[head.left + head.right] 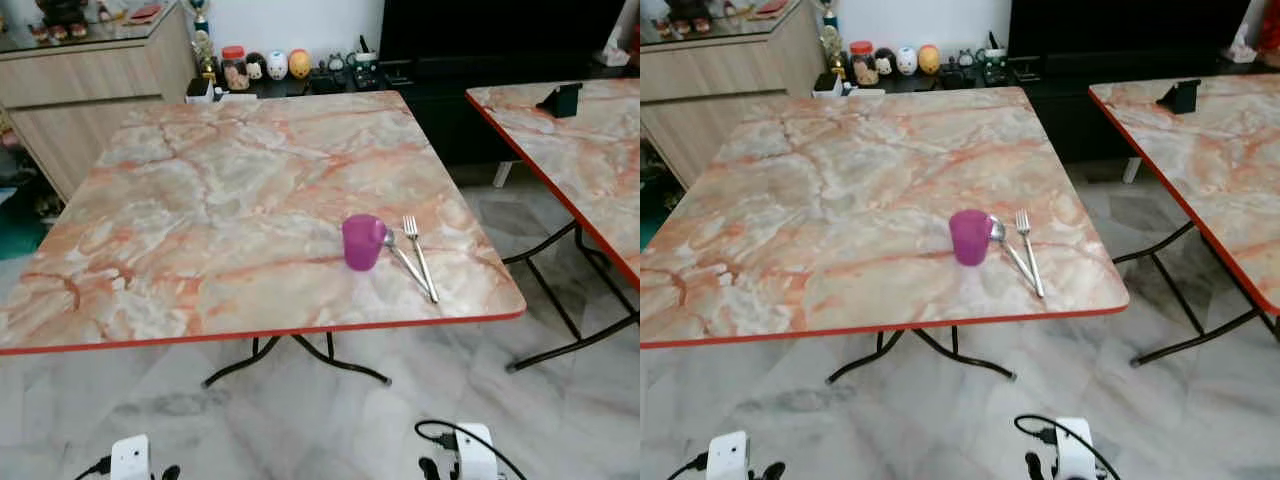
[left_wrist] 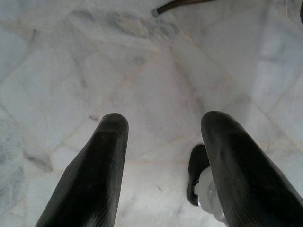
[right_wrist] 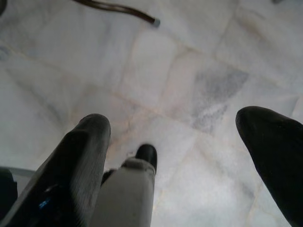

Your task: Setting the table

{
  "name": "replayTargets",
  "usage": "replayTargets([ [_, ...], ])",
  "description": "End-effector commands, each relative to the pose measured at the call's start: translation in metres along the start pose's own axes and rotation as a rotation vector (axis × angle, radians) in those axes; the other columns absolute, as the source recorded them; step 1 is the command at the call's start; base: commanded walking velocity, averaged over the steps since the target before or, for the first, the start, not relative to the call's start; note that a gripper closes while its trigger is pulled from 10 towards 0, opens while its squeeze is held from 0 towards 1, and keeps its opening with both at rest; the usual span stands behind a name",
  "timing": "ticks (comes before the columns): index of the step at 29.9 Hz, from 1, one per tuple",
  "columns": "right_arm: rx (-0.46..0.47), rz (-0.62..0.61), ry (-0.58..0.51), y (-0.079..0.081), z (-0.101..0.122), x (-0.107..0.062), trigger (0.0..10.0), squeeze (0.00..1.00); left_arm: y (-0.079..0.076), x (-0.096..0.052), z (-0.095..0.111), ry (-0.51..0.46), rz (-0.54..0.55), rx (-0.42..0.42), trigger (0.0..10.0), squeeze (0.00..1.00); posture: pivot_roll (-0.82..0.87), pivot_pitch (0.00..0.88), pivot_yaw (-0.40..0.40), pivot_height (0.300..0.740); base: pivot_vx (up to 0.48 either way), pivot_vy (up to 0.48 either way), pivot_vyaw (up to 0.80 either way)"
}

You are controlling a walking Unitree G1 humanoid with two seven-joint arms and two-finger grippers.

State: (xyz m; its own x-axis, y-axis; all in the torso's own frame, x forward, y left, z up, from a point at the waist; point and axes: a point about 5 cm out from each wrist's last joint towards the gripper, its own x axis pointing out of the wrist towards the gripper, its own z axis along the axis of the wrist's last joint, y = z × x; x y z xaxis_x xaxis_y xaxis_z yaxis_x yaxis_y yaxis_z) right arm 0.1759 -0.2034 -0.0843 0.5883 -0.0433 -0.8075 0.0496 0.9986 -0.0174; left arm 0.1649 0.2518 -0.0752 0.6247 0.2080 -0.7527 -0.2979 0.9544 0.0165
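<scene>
Both arms just hang low over the marble floor (image 2: 156, 85). Left gripper (image 2: 161, 137) has its jaws spread, holding nothing; right gripper (image 3: 175, 137) is spread even wider, also bare. On the worktop (image 1: 220, 200), near its front right corner, the purple cup (image 1: 362, 241) stands upright, spoon (image 1: 405, 260) and fork (image 1: 419, 255) just beside it.

**Cup and cutlery near the table's right front corner**

You see a purple cup (image 1: 970, 237) on the marble table (image 1: 820, 200). Just right of the cup lie a spoon (image 1: 1011, 252) and a fork (image 1: 1029, 250). A second table (image 1: 1210, 150) stands well right.
</scene>
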Motion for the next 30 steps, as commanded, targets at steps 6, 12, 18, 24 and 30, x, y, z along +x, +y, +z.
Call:
replayTargets([
  [6, 0.025, -0.011, -0.059, -0.001, 0.006, 0.0, 10.0, 0.0, -0.002, -0.001, -0.003, 0.006, -0.008, 0.023, 10.0, 0.0, -0.04, 0.0, 0.011, 0.72, 0.0, 0.0, 0.0],
  [12, -0.029, -0.014, -0.113, -0.002, 0.012, -0.001, 10.0, 0.0, -0.003, -0.001, -0.005, 0.008, -0.01, 0.025, 10.0, 0.0, -0.05, 0.0, 0.008, 0.72, 0.0, 0.0, 0.0],
  [18, -0.047, 0.005, -0.169, 0.0, 0.018, -0.001, 10.0, 0.0, -0.003, -0.001, -0.005, 0.007, -0.009, 0.028, 10.0, 0.0, -0.05, 0.0, 0.008, 0.72, 0.0, 0.0, 0.0],
  [24, -0.056, 0.006, -0.214, 0.001, 0.022, -0.002, 10.0, 0.0, -0.003, -0.001, -0.004, 0.005, -0.009, 0.034, 10.0, 0.0, -0.06, 0.0, 0.012, 0.72, 0.0, 0.0, 0.0],
  [30, -0.089, 0.029, -0.616, 0.001, 0.1, -0.013, 10.0, 0.0, -0.001, -0.001, -0.003, 0.008, -0.008, 0.04, 10.0, 0.0, -0.06, 0.0, 0.016, 0.72, 0.0, 0.0, 0.0],
])
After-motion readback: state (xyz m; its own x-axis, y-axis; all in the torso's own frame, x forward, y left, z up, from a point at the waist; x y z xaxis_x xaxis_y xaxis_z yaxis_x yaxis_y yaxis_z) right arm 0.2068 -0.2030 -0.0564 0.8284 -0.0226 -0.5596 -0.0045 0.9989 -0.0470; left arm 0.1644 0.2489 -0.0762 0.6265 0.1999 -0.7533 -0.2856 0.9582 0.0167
